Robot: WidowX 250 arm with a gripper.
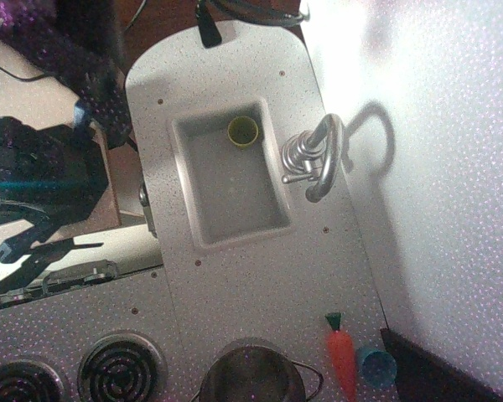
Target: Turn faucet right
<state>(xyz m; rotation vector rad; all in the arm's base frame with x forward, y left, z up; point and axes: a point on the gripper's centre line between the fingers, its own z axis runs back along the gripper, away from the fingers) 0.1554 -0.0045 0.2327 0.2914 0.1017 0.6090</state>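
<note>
The faucet [314, 156] is shiny silver with a ribbed base and an arched spout. It stands on the counter between the sink [232, 219] and the white wall. Its spout curves along the sink's right edge, and the tip points toward the front beside the basin rather than over it. A small lever sticks out of its base toward the sink. Only a dark, blurred part of my arm [71, 52] shows, at the top left, far from the faucet. I cannot make out the gripper's fingers there.
A yellow-green cup [243, 131] stands in the sink's far corner. A toy carrot [342, 356] and a blue cup [377, 366] lie at the front right. A metal pot [253, 375] and stove burners [121, 367] are along the front edge. The white wall [436, 167] rises on the right.
</note>
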